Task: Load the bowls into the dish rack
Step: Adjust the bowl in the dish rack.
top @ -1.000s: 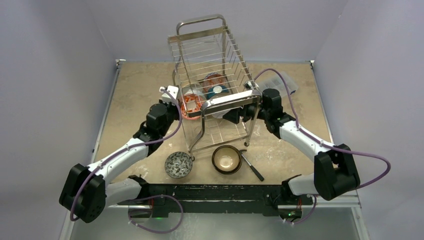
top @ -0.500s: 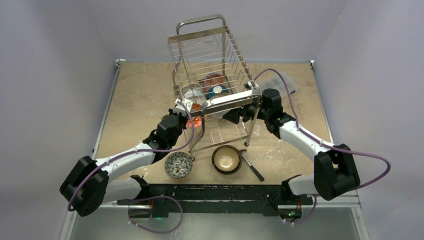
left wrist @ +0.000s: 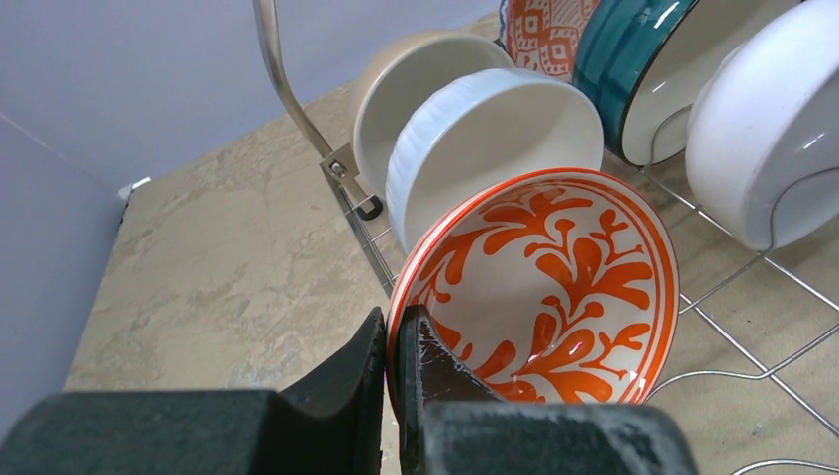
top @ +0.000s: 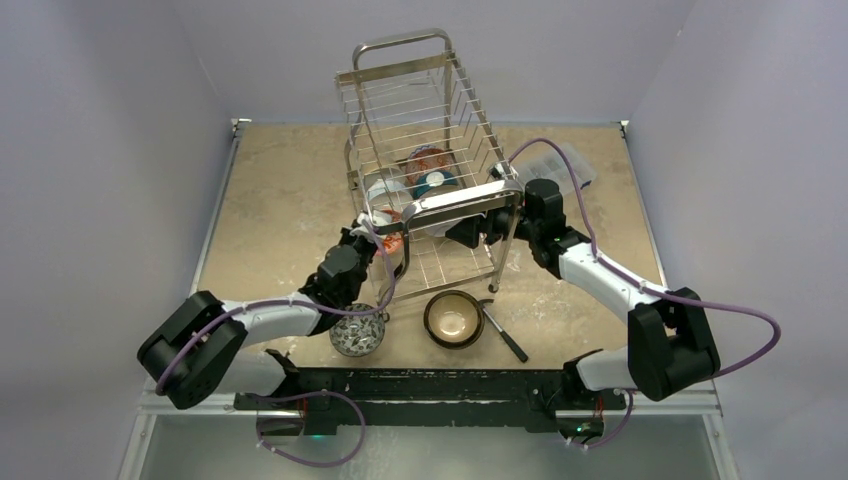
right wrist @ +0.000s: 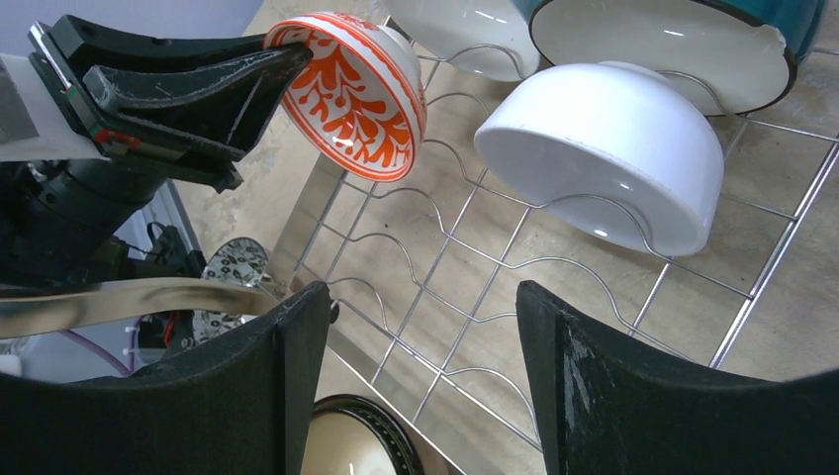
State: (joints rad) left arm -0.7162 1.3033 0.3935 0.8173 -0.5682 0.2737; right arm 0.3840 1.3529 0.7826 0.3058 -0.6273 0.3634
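My left gripper (left wrist: pixel 394 327) is shut on the rim of a red-and-white patterned bowl (left wrist: pixel 554 287), held on edge over the lower shelf of the dish rack (left wrist: pixel 744 293). In the top view that bowl (top: pixel 391 237) is at the front left of the chrome dish rack (top: pixel 420 90). My right gripper (right wrist: pixel 420 297) is open and empty, low over the rack's wire shelf (right wrist: pixel 475 287), facing the held bowl (right wrist: pixel 356 94). A white bowl (right wrist: pixel 604 148), a teal one (left wrist: pixel 633 59), a ribbed white one (left wrist: pixel 485 129) and a cream one (left wrist: pixel 416 79) lean in the wires.
On the table in front of the rack lie a dark brown bowl with a cream inside (top: pixel 453 319), a black-and-white patterned bowl (top: pixel 357 330) and a black tool (top: pixel 503 332). A clear plastic box (top: pixel 560 165) sits right of the rack. The rack's legs and handle stand between the arms.
My left arm has lowered the red-and-white bowl a little and turned it over the lower shelf, at the rack's front left. The right arm has not moved.
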